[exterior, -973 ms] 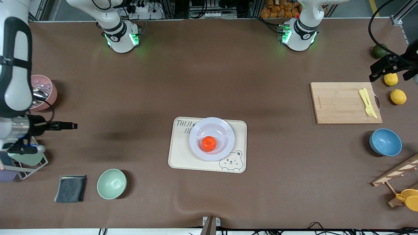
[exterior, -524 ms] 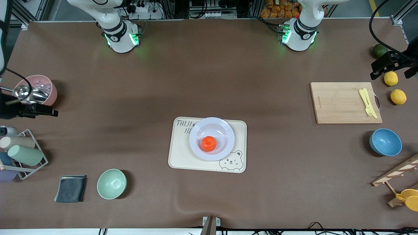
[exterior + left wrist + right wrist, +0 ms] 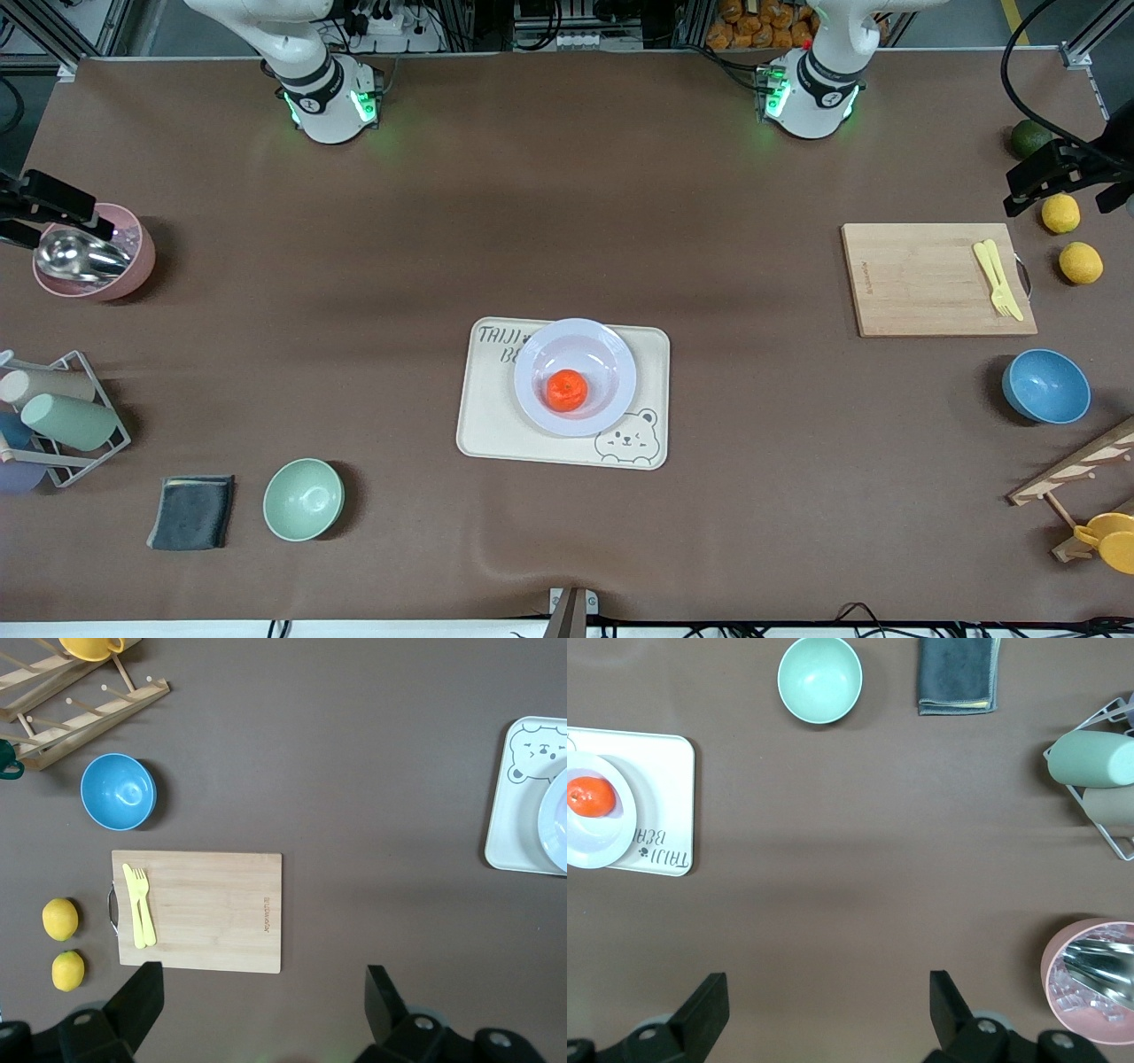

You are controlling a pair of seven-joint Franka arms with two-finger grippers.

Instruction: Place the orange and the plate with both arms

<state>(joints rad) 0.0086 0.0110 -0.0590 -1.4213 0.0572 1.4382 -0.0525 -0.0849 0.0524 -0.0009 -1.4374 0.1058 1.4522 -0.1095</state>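
On the beige bear-printed tray [image 3: 496, 425] at mid-table, the round pale lavender plate [image 3: 611, 354] already cradles the glossy red-orange orange [image 3: 566, 390], so placing looks done, with left gripper [image 3: 257, 1014] and right gripper [image 3: 824, 1014] both wide open, empty, at their table ends.

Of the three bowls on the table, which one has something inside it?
The pink bowl, under the right gripper at the right arm's end, holds a metal scoop. The mint green bowl and blue bowl are empty.
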